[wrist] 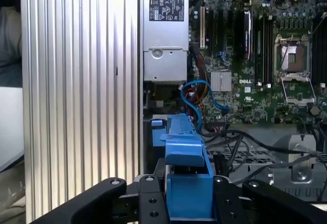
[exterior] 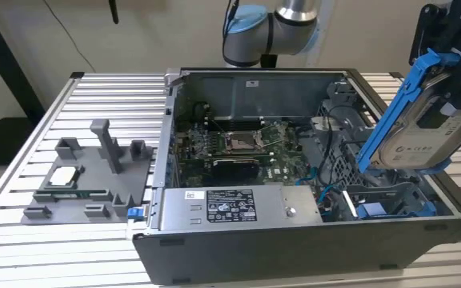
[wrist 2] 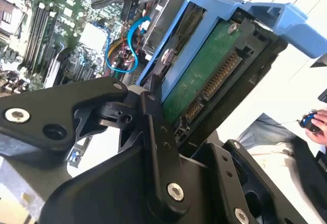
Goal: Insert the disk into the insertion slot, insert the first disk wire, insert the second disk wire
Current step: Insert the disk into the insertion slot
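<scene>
Grips the disk (exterior: 419, 135) tight in the gripper (wrist: 188, 201). Holds it tilted above the insertion slot (exterior: 391, 201) at the case's (exterior: 295, 252) corner, seemingly to clear the wall.

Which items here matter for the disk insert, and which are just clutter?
Job: the disk, held by the gripper; the insertion slot; blue cable, likely a disk wire.
Idle: grey fixture tray; power-supply box; motherboard.
</scene>
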